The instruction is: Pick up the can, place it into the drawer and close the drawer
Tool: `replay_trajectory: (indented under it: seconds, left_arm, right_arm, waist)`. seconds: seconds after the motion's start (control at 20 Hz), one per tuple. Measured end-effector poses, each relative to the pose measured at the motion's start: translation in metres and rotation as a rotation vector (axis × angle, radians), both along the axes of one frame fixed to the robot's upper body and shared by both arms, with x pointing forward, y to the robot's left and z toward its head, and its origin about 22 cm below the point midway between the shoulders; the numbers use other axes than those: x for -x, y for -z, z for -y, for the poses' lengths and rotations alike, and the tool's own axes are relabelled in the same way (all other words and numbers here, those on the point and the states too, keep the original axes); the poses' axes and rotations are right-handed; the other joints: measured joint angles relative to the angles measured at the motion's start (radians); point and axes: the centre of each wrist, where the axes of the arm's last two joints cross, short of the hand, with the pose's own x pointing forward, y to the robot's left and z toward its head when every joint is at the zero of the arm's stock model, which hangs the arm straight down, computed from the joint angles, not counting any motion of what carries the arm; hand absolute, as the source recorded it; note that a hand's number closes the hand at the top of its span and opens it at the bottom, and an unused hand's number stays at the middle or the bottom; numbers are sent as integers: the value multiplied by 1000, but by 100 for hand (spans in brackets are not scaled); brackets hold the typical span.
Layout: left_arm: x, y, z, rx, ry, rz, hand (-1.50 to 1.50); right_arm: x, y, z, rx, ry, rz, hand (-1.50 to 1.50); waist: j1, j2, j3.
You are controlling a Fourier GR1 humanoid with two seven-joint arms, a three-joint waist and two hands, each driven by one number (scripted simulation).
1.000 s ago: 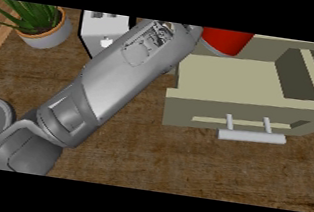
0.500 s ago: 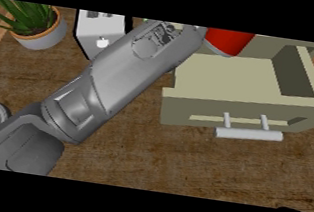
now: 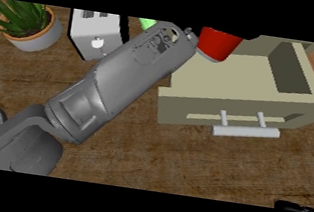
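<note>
drawer (image 3: 248, 85) stands pulled out, beige, its visible hollow bare. red can (image 3: 217, 43) is above its back left corner at the left forearm's (image 3: 118, 85) tip; left hand hidden, fingers cannot tell. potted plant (image 3: 29, 27) stands far left.

A grey robot forearm (image 3: 114, 89) crosses the brown wood-grain counter (image 3: 182, 157) from 7 o'clock toward 12 o'clock. Its hand is hidden at the top edge. Just beside the wrist, at 1 o'clock, a red cylindrical can (image 3: 217, 43) sits over the back of an open beige drawer (image 3: 250, 98) with a pale bar handle (image 3: 246, 130). At 11 o'clock stand a white toaster (image 3: 91, 36) and a green potted plant in a grey pot (image 3: 26, 26). A dark shape (image 3: 302, 207) shows at 5 o'clock.
</note>
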Motion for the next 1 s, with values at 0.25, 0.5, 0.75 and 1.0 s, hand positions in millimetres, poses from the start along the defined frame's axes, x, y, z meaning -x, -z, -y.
replay_trajectory:
  seconds: [0.25, 0.5, 0.75, 1.0]
  left_arm:
    - [0, 16, -3, -39, -14, 18, 150]
    - [-4, 24, -8, -59, -44, 26, -150]
    - [-4, 26, -9, -54, -85, 30, -150]
    - [-5, 26, -9, -41, -113, 36, -150]
  right_arm:
    - [-6, -3, 0, 1, -12, 16, -150]
    - [-6, -7, -3, 3, -24, 24, -150]
    - [-5, -6, -7, 14, -40, 25, -150]
    - [-5, -9, -5, 22, -44, 31, -150]
  waist:
    - [-14, 6, 0]
    - [-25, 9, 0]
    - [-34, 9, 0]
    - [-34, 8, 0]
